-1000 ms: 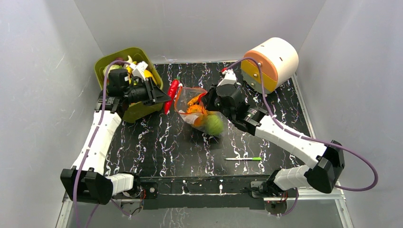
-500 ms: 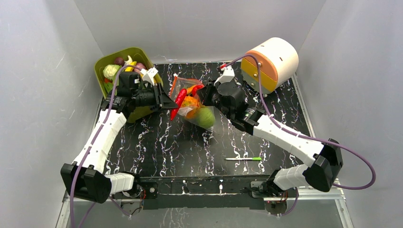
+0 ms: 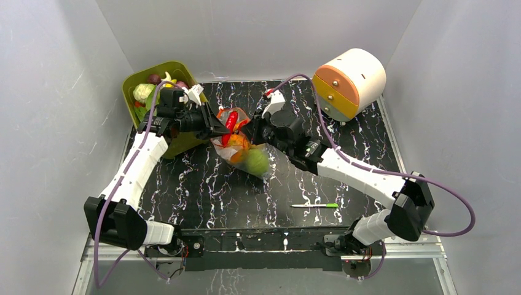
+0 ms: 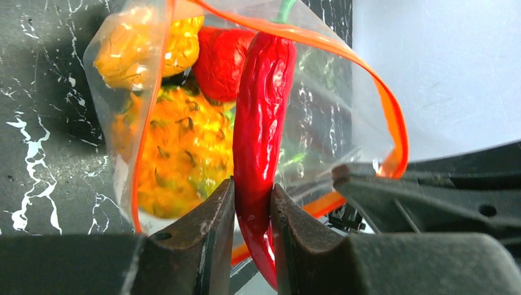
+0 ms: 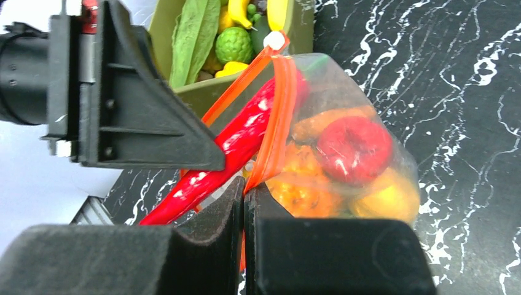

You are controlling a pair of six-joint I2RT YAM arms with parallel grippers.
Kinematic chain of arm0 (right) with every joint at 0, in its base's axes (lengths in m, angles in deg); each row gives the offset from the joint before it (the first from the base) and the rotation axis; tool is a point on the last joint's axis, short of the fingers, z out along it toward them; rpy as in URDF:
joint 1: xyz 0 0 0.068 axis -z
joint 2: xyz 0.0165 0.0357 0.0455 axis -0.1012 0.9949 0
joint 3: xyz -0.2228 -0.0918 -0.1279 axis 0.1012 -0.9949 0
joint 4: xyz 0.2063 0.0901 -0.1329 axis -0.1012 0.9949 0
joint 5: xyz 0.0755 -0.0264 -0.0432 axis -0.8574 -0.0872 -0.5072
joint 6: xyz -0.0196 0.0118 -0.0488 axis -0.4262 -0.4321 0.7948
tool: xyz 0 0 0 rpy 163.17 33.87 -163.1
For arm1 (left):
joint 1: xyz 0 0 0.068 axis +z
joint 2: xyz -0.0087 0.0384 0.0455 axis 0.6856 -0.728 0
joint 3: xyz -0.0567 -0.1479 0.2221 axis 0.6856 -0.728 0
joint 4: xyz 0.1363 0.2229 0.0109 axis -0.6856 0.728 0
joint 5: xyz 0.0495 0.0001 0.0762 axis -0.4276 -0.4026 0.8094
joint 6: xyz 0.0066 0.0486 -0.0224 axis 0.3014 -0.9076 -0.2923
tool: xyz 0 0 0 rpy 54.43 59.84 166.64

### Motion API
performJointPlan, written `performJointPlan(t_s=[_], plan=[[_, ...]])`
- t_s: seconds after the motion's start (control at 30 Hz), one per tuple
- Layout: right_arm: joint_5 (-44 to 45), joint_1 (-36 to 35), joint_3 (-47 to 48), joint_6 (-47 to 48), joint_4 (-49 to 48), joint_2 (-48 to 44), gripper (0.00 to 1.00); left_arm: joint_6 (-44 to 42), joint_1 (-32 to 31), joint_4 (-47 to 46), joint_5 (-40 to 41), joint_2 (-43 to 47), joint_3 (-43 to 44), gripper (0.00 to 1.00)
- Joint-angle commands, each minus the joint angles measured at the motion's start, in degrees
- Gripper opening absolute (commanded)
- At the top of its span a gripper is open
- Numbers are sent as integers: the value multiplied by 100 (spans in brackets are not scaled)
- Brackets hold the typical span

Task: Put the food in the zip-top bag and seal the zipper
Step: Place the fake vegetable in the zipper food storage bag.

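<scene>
A lab-style robot test cell: plain white panel walls [image 3: 258, 37] box in a black white-veined table [image 3: 203, 184] with two white cabled arms [image 3: 362, 175] bolted on.
</scene>
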Motion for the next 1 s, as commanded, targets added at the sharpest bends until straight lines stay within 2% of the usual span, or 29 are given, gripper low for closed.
performJointPlan(t_s=[0.0,0.23,0.43,0.7,0.77,0.87,0.97], plan=[[-129,-140,151,28,-742,-154,0,277,-39,-267,375,55,-74,13],[-144,-315,24,-24,-998,-61,0,318,-69,-246,1183,-119,-319,13],[-177,-530,-156,-166,-1303,13,0,402,-80,-372,1557,-162,-424,12],[196,-588,146,-221,-787,206,0,778,-180,-1111,2080,43,-971,13],[211,-591,321,-148,-533,313,0,875,-188,-1235,1993,112,-1078,24],[299,-584,480,66,-201,350,0,875,-187,-1159,1727,221,-978,53],[-18,-398,474,433,86,224,0,646,-196,-915,1815,515,-775,63]])
